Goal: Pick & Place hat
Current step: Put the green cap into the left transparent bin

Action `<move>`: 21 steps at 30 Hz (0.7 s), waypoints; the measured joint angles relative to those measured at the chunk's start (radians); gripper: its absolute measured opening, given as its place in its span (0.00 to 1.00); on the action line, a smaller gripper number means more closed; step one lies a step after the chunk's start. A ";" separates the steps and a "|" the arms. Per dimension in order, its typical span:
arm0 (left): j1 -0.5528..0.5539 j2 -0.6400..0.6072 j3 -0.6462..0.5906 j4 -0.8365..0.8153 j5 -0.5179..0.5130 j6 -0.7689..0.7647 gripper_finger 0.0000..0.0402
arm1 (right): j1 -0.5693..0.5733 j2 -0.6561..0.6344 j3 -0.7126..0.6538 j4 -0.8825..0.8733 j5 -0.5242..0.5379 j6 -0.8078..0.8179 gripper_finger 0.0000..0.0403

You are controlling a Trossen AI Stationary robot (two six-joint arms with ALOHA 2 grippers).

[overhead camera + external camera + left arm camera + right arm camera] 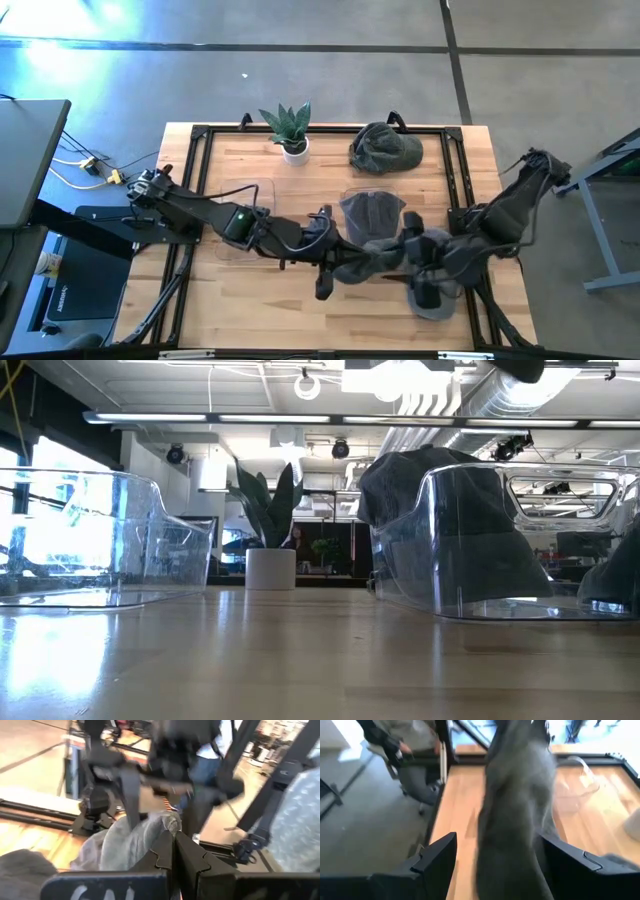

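A grey hat [372, 258] is held stretched above the front middle of the desk [250, 310], between the two arms, so that it can be passed or shaped before placement. The left tool [325, 262] is clamped fully shut on one end of the hat; in the left wrist view its dark fingers [172, 855] meet with grey cloth [130, 842] bunched just past them, so the fabric is pinched, not cupped. The right tool [415, 262] is spread wide on either side of the hat's other end; in the right wrist view the cloth [517, 815] runs between the parted fingers [437, 857] with gaps at both sides, so nothing is gripped there and the weight is judged to be carried by the left tool alone. A clear hat stand [373, 212] with a grey hat already on it sits just behind the held one, likely the kind of target meant. A second clear stand [245, 205] is seen empty under the left arm and is judged the probable destination. A dark green cap [385, 147] lies at the back of the desk beside a potted plant [290, 130], both untouched. Another grey hat [435, 300] is partly hidden under the right arm near the front edge.
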 joint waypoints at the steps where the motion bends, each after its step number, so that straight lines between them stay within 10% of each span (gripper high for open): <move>1: 0.000 0.000 0.000 -0.001 -0.012 -0.006 0.01 | -0.001 0.005 -0.025 0.009 0.005 0.014 0.64; 5: 0.000 -0.029 -0.001 -0.023 -0.036 -0.020 0.01 | -0.003 0.011 -0.109 0.135 0.005 0.050 0.54; 11: -0.001 -0.071 0.000 -0.078 -0.048 -0.033 0.01 | -0.007 0.007 -0.131 0.314 -0.165 0.023 0.07; 21: 0.019 -0.089 0.001 0.002 0.334 0.035 0.12 | -0.061 -0.007 0.016 0.466 -0.576 0.005 0.02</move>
